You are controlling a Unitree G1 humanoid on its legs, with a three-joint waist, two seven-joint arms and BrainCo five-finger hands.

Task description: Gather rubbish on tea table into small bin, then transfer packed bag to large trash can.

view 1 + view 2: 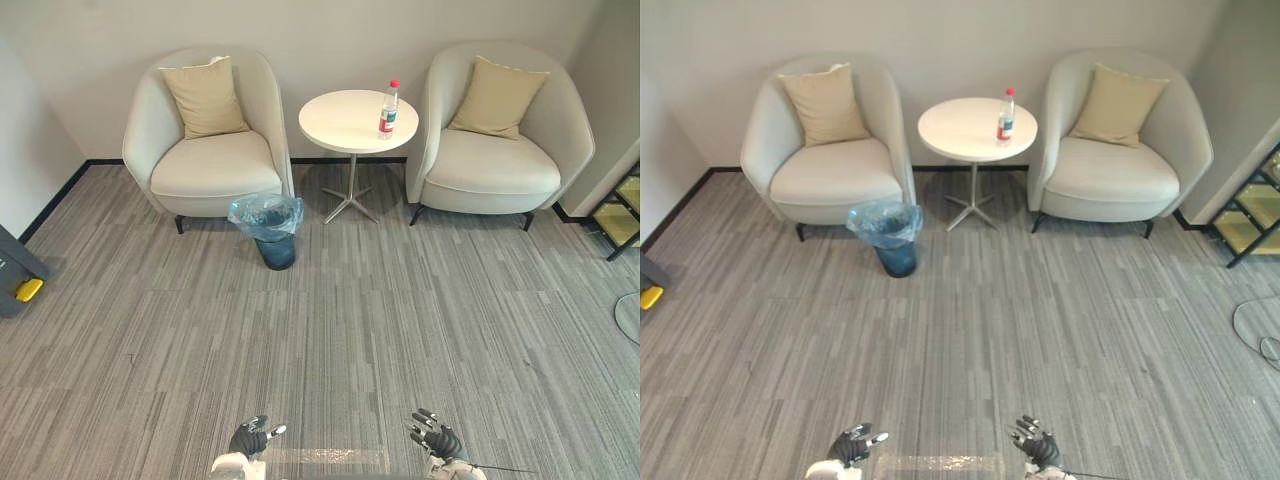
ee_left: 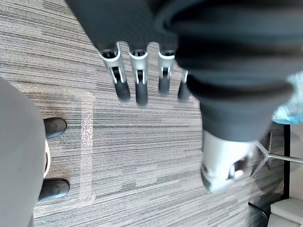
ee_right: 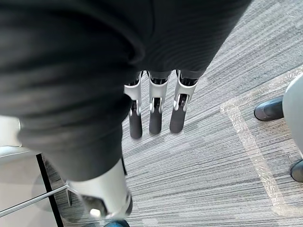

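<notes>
A clear plastic bottle [image 1: 389, 109] with a red cap and label stands on the round white tea table [image 1: 340, 122] between two armchairs. The small dark bin [image 1: 271, 231] lined with a blue plastic bag stands on the carpet by the left armchair. My left hand [image 1: 251, 437] and right hand [image 1: 436, 436] hang low at the near edge, far from the table. Both are open with relaxed fingers [image 2: 128, 75] and hold nothing; the right hand's fingers [image 3: 156, 109] show over the carpet.
Two cream armchairs [image 1: 212, 150] [image 1: 500, 150] with beige cushions flank the table against the wall. A grey object with a yellow part [image 1: 20, 275] sits at the left edge. A black-framed shelf [image 1: 620, 215] stands at the right. Wide grey carpet lies between me and the furniture.
</notes>
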